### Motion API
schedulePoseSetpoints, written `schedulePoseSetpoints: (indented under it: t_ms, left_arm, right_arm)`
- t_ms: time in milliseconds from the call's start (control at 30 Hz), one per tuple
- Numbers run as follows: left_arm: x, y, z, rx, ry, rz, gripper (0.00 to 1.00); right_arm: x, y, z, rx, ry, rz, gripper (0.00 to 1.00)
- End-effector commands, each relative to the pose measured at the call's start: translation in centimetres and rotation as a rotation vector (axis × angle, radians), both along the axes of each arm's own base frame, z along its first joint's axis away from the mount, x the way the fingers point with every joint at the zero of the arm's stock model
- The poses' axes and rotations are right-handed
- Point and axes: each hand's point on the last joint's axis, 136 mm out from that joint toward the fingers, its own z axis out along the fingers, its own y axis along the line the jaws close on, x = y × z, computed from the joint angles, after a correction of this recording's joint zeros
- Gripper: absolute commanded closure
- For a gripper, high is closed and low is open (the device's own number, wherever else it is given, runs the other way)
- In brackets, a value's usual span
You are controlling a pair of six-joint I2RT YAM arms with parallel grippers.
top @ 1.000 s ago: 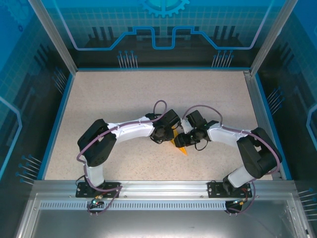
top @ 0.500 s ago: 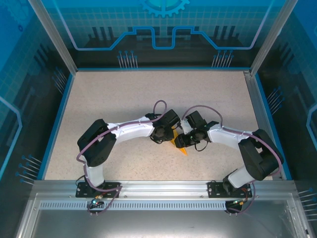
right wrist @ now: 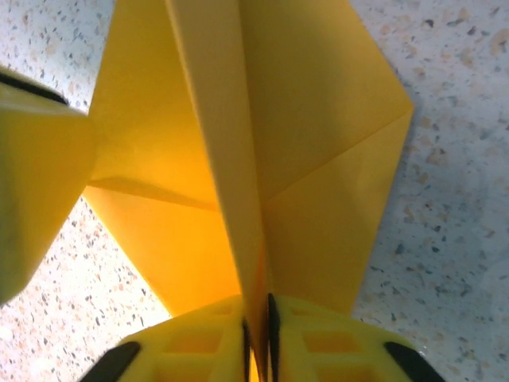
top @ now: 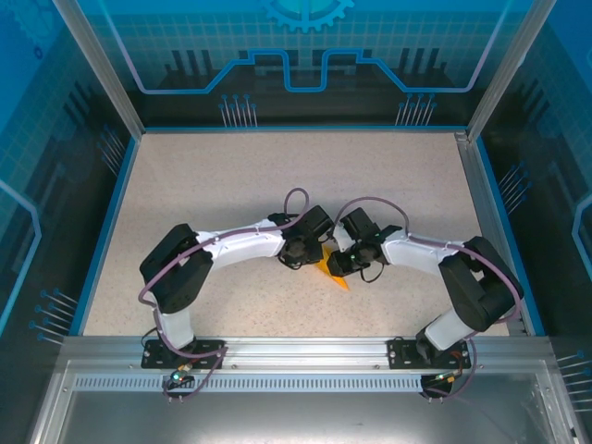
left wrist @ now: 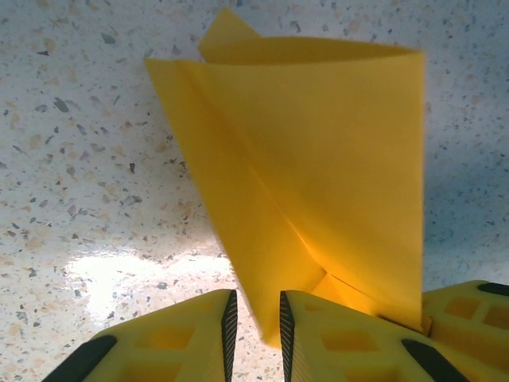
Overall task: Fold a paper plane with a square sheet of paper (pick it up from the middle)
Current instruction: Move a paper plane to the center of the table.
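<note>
The folded orange sheet of paper [top: 340,281] sits mid-table [top: 231,185], between both arms. On my right wrist camera the right gripper [right wrist: 256,326] is pinched tight on the sheet's [right wrist: 302,119] centre fold. The left gripper [left wrist: 254,318] has its jaws narrowly apart, over the sheet's [left wrist: 318,159] lower corner. From above I see the two grippers [top: 314,260] [top: 337,265] nearly touching. Blue enclosure panels [top: 305,55] surround the table.

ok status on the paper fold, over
Left gripper part open over paper tip. Right gripper shut on its centre fold. Part-folded. Nothing blocking.
</note>
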Motion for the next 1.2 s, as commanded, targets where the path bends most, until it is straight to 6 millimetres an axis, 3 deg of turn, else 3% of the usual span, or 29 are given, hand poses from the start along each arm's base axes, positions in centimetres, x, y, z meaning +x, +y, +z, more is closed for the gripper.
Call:
schedulePoseSetpoints:
  t_ms: [0,133,300,433,800,900,1167]
  left_arm:
    - [0.3,0.2,1.5,-0.027,-0.051,0.005,0.75]
    - [0.5,1.9,2.8,-0.025,-0.125,0.067,0.71]
    - [0.7,5.7,5.0,-0.011,-0.252,0.193,0.64]
    - [0.2,8.3,5.0,0.013,-0.261,0.267,0.64]
    - [0.2,11.1,4.4,-0.006,-0.243,0.323,0.62]
    - [0.2,11.6,4.3,-0.015,-0.241,0.329,0.62]
    - [0.2,12.1,3.9,-0.030,-0.233,0.341,0.62]
  right_arm:
    - [0.3,0.5,0.6,-0.046,-0.028,0.017,0.89]
    - [0.8,0.2,1.5,-0.116,-0.071,-0.025,0.95]
    - [2.9,-1.5,3.2,-0.326,-0.158,-0.192,0.95]
    - [4.2,-2.1,4.2,-0.407,-0.181,-0.340,0.92]
    - [6.3,1.1,1.6,-0.424,-0.082,-0.406,0.92]
    - [6.3,1.3,0.7,-0.432,-0.060,-0.415,0.85]
    - [5.9,1.6,-0.6,-0.415,-0.022,-0.415,0.77]
